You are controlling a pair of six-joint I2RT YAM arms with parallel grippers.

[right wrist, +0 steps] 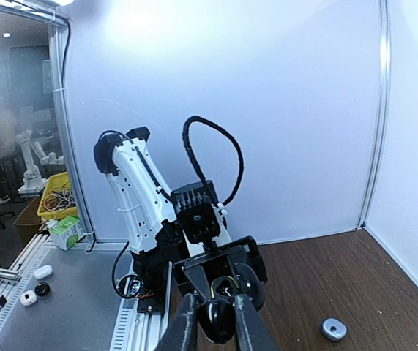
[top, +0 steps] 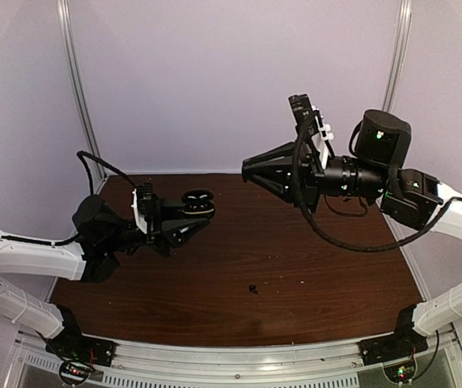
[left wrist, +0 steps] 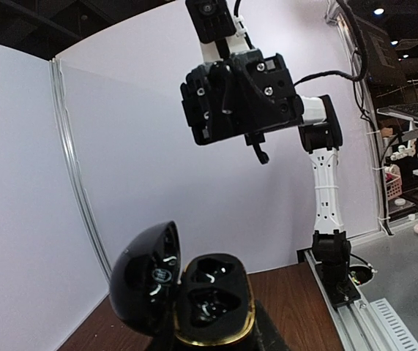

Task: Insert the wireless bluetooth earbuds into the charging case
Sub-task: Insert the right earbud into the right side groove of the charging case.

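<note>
The right gripper (top: pixel 248 170) hangs high over the table (top: pixel 336 267), jaws pinched on a black earbud (left wrist: pixel 261 152). The left gripper (top: pixel 194 212) is clamped on the open charging case (left wrist: pixel 212 300), held aloft and tilted. Approached off-line, the earbud could clip the case's gold rim (left wrist: pixel 247 311) and drop — the pinch looks slight. Only the overhead view shows another black bud (top: pixel 253 288) loose on the wood — only the right wrist view shows what looks like a silvery bud (right wrist: pixel 333 329).

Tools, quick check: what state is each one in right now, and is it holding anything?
Left tool: closed, holding the black charging case, lid open.
Right tool: closed on a black earbud.
</note>
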